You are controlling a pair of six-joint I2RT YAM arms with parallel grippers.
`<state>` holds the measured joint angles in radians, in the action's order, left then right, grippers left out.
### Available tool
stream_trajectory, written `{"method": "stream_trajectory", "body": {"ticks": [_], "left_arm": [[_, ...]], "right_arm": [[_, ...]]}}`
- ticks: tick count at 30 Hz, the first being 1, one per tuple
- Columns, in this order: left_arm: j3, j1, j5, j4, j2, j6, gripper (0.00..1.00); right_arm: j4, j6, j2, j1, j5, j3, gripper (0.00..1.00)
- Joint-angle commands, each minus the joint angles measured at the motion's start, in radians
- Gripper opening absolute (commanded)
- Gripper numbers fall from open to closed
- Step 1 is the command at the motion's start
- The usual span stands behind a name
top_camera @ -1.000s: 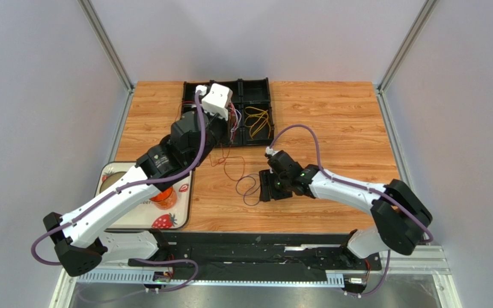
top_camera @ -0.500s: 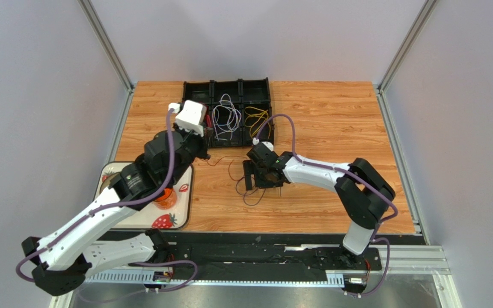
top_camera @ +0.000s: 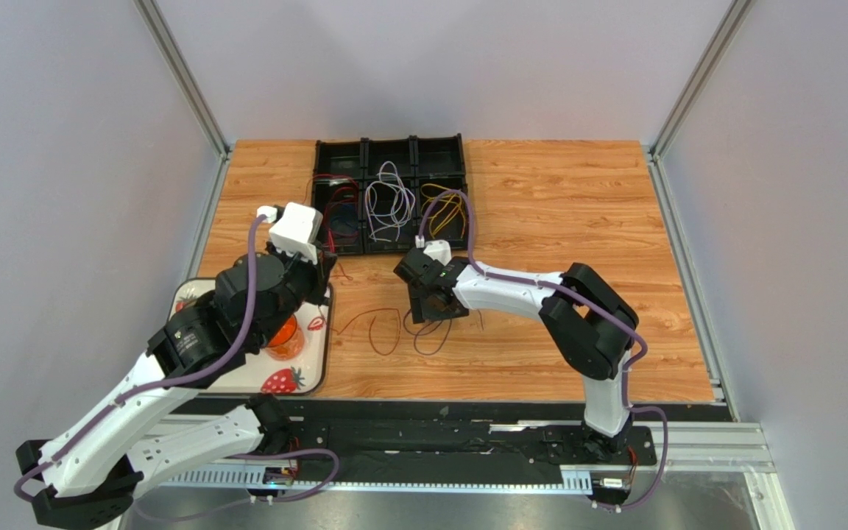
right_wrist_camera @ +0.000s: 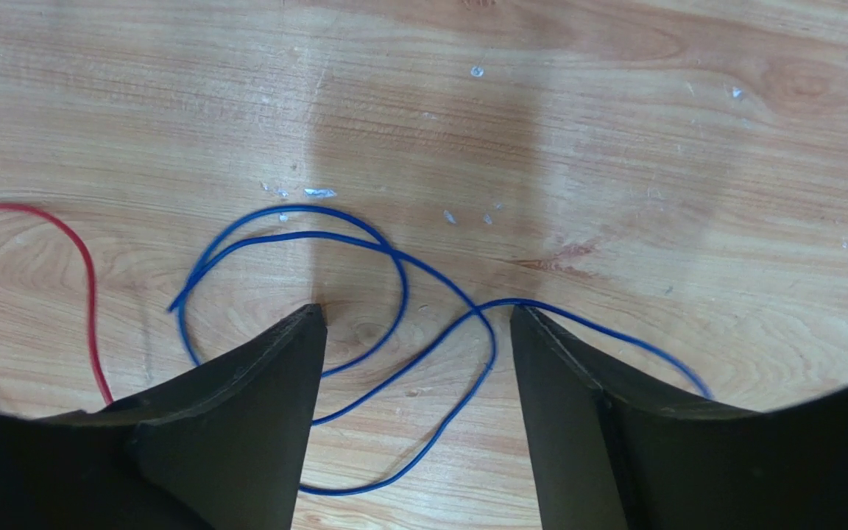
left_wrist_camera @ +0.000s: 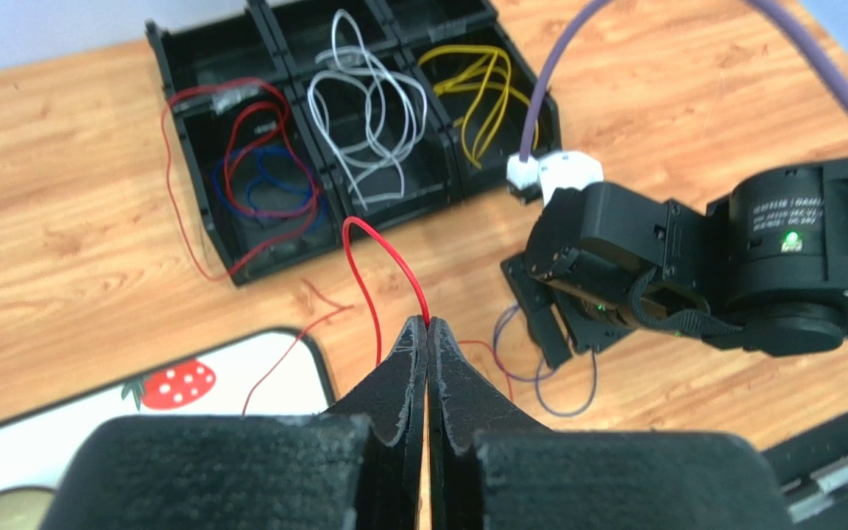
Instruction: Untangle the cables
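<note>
Red cable [left_wrist_camera: 409,271]: arched loop raised above table [top_camera: 572,199], left of centre. Blue cable [right_wrist_camera: 404,289]: loose crossing loops, flat on table, centre. White cables [left_wrist_camera: 373,110], yellow cables [left_wrist_camera: 482,88]: coiled in far tray [top_camera: 390,142], middle and right compartments.

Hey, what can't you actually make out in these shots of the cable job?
- Right wrist view: the rest of the blue cable, which runs under the fingers of the open right end effector.
- Left wrist view: the red cable past the pinch, hidden behind the shut left end effector.
- Top view: the orange thing on the mat, half covered by the left arm.
</note>
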<state>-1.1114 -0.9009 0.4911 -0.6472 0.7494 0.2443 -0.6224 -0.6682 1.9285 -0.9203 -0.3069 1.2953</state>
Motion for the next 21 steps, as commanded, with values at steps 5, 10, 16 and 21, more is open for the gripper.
{"method": "stream_trajectory", "body": {"ticks": [5,10,16,21], "left_arm": [[0.033,0.003,-0.032,-0.189,-0.102,0.107,0.00],[0.081,0.003,-0.054,-0.258,-0.146,0.164,0.00],[0.139,0.002,-0.086,-0.307,-0.179,0.219,0.00],[0.153,-0.038,-0.074,-0.296,-0.183,0.224,0.00]], "right_arm": [[-0.034,-0.056,0.066,-0.031,-0.067,-0.047,0.24],[-0.023,-0.059,0.079,-0.031,-0.061,-0.063,0.00],[-0.022,-0.028,0.046,-0.031,-0.072,-0.064,0.00],[-0.082,0.018,-0.052,-0.022,-0.110,-0.013,0.00]]}}
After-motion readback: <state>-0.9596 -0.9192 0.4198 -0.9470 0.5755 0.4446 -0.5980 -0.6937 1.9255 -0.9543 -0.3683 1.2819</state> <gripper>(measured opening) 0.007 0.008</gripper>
